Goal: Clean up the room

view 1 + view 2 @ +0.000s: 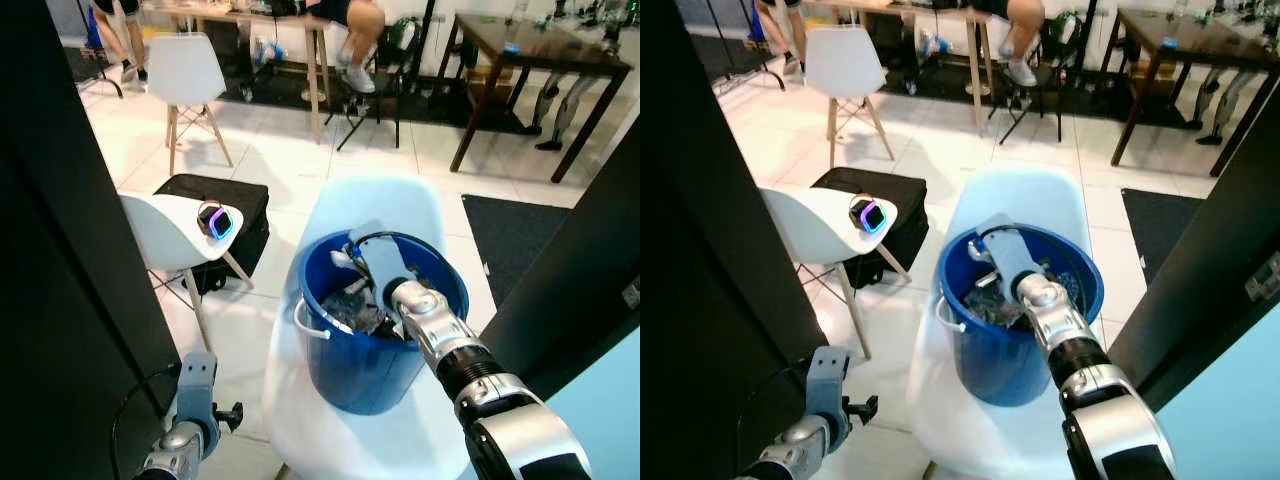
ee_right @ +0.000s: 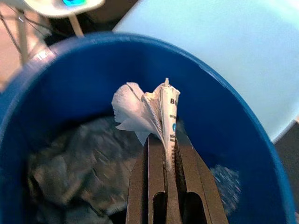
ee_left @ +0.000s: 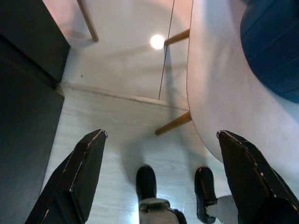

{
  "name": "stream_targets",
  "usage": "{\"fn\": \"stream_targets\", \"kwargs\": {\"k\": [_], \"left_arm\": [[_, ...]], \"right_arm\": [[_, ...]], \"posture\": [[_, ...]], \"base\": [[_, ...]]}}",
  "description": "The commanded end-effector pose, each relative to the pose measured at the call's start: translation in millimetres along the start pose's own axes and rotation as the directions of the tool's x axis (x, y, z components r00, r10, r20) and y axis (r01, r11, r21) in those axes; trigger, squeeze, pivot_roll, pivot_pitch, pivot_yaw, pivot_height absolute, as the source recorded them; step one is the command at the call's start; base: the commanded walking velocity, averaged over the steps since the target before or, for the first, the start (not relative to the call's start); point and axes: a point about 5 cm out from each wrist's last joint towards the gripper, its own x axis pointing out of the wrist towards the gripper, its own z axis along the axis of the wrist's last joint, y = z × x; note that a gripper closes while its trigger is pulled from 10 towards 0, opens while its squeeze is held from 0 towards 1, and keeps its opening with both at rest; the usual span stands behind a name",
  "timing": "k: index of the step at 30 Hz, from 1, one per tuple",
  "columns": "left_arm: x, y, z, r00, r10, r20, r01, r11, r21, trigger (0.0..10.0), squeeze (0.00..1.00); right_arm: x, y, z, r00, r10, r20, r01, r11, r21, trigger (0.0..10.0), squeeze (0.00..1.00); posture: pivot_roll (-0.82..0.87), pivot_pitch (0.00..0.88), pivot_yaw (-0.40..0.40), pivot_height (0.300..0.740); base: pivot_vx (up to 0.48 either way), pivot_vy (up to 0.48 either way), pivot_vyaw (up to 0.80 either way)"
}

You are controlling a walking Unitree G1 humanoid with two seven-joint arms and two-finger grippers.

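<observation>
Here the right gripper (image 2: 164,154) is reached into the round blue bucket (image 1: 440,275), clamped on crumpled paper (image 2: 145,112); the left gripper (image 3: 161,179) is hung low, spread wide.

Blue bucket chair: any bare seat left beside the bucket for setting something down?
Bare seat shows behind the blue bucket toward the chair back, and in front near its edge. The bucket holds trash, with the right gripper inside, pinching crumpled paper.

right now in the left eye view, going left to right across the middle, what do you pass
dark panel → small white chair with a glowing gadget on its seat → blue bucket on the big white chair, right gripper inside it holding crumpled paper → dark mat
</observation>
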Motion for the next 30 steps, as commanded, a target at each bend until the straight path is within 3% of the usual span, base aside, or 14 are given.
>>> {"fn": "stream_targets", "kwargs": {"k": [1,6,13,27,30], "left_arm": [[-0.2,-4.6,-4,1.000,-0.016,-0.009,0.016,1.000,-0.004,10.0,0.00],[-0.4,-6.6,-4,1.000,-0.024,-0.002,0.024,1.000,-0.005,10.0,0.00],[-1.2,-3.9,-6,1.000,-0.024,-0.007,0.024,1.000,0.001,10.0,0.00],[-2.4,-1.2,-6,0.999,-0.030,0.012,0.030,1.000,0.005,10.0,0.00],[-5.6,4.9,-10,0.999,-0.025,0.032,0.025,1.000,0.006,10.0,0.00]], "right_arm": [[0.0,-1.6,-6,0.999,-0.005,-0.044,0.003,0.999,-0.038,10.0,0.00],[0.3,-0.6,-9,0.999,0.001,-0.054,-0.007,0.993,-0.114,10.0,0.00],[2.2,1.0,-8,0.997,-0.047,-0.054,0.039,0.988,-0.147,10.0,0.00],[4.3,-3.9,7,0.995,-0.096,0.033,0.099,0.990,-0.097,10.0,0.00],[5.0,-7.2,15,0.993,-0.104,0.062,0.110,0.989,-0.101,10.0,0.00]], "posture": [[0.03,0.035,-0.052,0.703],[0.03,0.044,-0.054,0.703],[0.04,0.056,-0.051,0.703],[0.05,0.122,-0.028,0.703],[0.08,0.197,-0.022,0.703]], "base": [[0.000,0.000,0.00],[0.000,0.000,0.00],[0.000,0.000,0.00],[0.000,0.000,0.00],[0.000,0.000,0.00]]}}
